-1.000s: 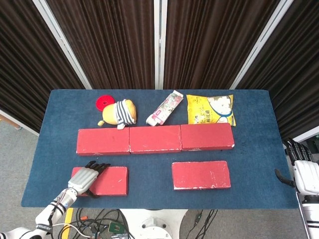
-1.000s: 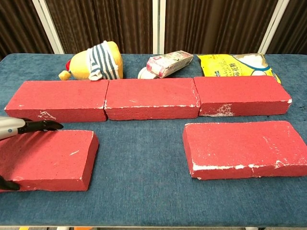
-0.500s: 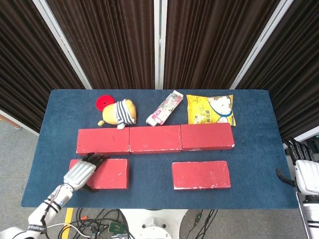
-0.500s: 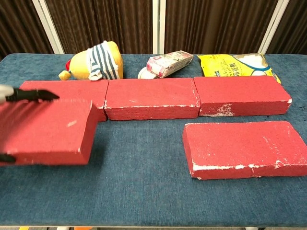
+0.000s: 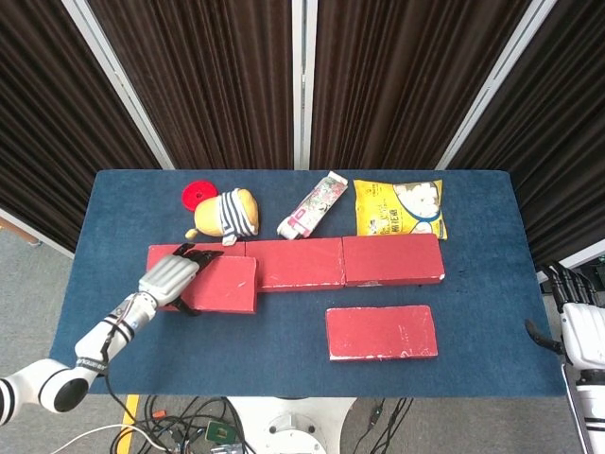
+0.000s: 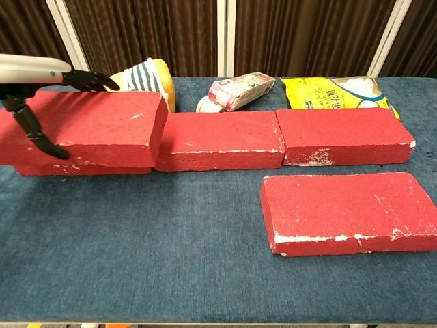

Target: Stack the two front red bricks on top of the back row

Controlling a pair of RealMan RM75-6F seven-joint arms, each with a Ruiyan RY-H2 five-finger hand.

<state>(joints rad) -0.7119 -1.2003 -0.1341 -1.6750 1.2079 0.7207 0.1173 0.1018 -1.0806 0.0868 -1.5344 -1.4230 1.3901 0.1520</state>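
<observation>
A table covered in blue cloth (image 5: pixel 284 336) stands before dark pleated curtains (image 5: pixel 227 80) with pale vertical rails. The left hand (image 5: pixel 170 278) grips a red brick (image 5: pixel 222 282) from above, fingers over its far edge and thumb on the near face, holding it above the left end of the back row of bricks (image 5: pixel 345 261); its long axis runs left to right, parallel to the row. One second ago this brick lay flat at the front left of the table; it has since been lifted and carried back. The second front brick (image 5: pixel 381 332) stays unmoved. The right hand (image 5: pixel 577 317) hangs open beside the table's right edge.
</observation>
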